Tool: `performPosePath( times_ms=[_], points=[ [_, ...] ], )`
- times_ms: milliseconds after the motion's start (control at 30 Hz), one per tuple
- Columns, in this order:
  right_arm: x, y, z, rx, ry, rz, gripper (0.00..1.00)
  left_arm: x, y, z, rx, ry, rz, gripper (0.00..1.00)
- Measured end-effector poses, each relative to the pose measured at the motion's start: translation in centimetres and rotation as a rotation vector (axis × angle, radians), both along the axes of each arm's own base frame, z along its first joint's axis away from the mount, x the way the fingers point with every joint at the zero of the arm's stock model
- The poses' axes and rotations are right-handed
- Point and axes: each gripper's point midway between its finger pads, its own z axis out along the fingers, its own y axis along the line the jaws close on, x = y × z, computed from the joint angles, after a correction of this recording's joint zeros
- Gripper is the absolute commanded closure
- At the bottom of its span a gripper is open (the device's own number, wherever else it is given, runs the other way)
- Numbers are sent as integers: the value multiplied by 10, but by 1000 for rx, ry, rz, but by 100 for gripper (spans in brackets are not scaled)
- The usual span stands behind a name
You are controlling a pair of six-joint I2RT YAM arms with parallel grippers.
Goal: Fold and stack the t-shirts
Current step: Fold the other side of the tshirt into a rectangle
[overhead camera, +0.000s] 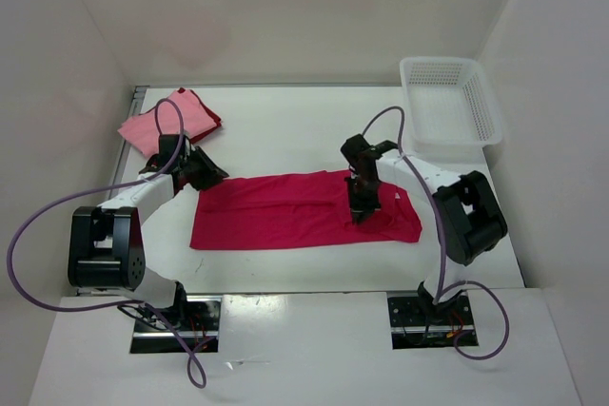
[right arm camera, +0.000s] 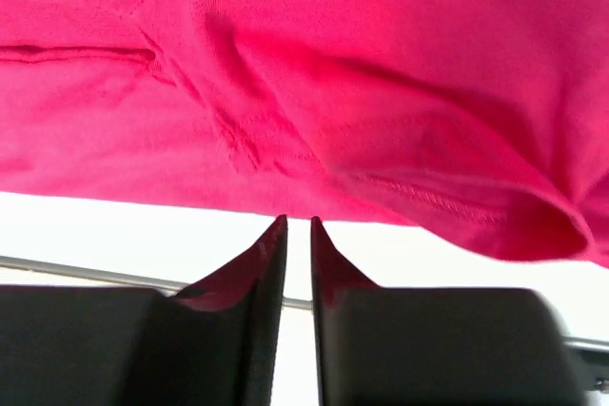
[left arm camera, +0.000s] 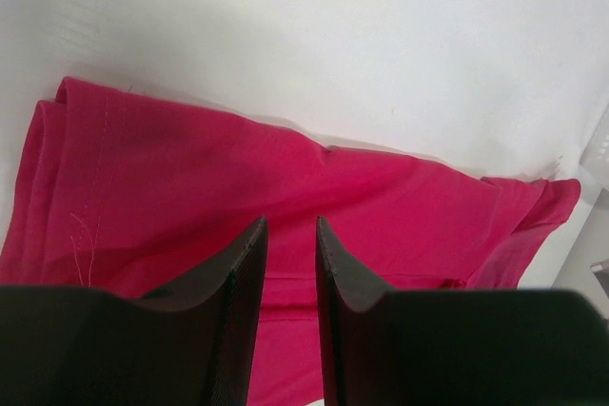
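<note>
Top view: the crimson-magenta t-shirt (overhead camera: 285, 211) lies flat across the middle of the desk (overhead camera: 285, 130). The pink t-shirt (overhead camera: 157, 123) sits folded on the dark red t-shirt (overhead camera: 213, 120) at the far left.

Left wrist view: the left end effector (left arm camera: 288, 222) is slightly spread and empty, above the crimson-magenta t-shirt.

Right wrist view: the right end effector (right arm camera: 298, 221) is narrowly spread and pinches nothing, with the cloth just beyond it.
</note>
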Motion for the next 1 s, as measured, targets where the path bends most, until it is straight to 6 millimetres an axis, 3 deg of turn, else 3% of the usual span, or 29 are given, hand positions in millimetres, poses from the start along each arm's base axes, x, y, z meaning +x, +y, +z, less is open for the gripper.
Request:
performPosePath(
  times_ms=[67,133,300,500,833,1000],
  points=[
    [-1,0,7,7,-13,-6,74,0,0,0,-2,1,-1,66],
    [1,2,14,26,-33,-21,62,0,-1,0,-4,0,-3,66],
    [4,17,14,112,-51,-54,53,0,-1,1,-7,-3,-6,65],
    [-8,27,-4,173,3,-106,52,0,-2,1,-10,-3,-8,65],
    [8,37,-10,202,-29,-139,54,0,-2,1,-10,-3,-8,65],
    [13,33,-13,171,-49,-153,63,0,-2,1,-10,-3,-9,65]
  ],
)
